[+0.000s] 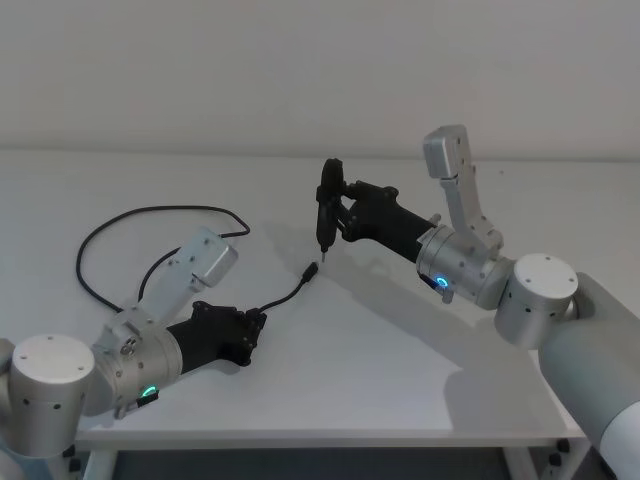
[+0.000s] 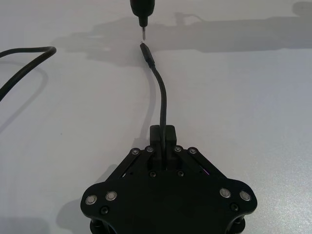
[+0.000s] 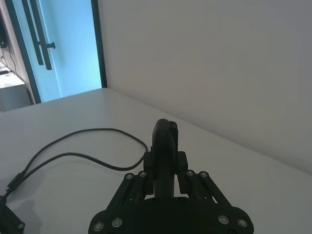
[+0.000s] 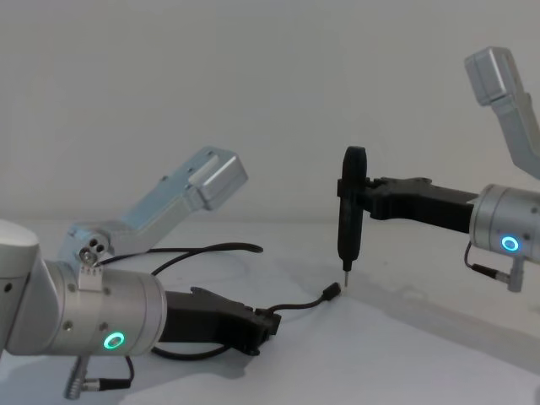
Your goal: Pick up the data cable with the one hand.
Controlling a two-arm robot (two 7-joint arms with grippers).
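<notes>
My left gripper [image 2: 163, 134] has its jaws closed on the data cable [image 2: 163, 97] low over the counter [image 1: 400, 340], the cord running straight forward to its plug just under the pen-like tool [image 4: 350, 211] gripped upright by my right gripper [image 1: 338, 208].

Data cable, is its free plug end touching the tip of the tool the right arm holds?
No. In the chest view the data cable plug lies apart from the tool tip above it.

No text, label, brand, number or sign can be read anywhere.
</notes>
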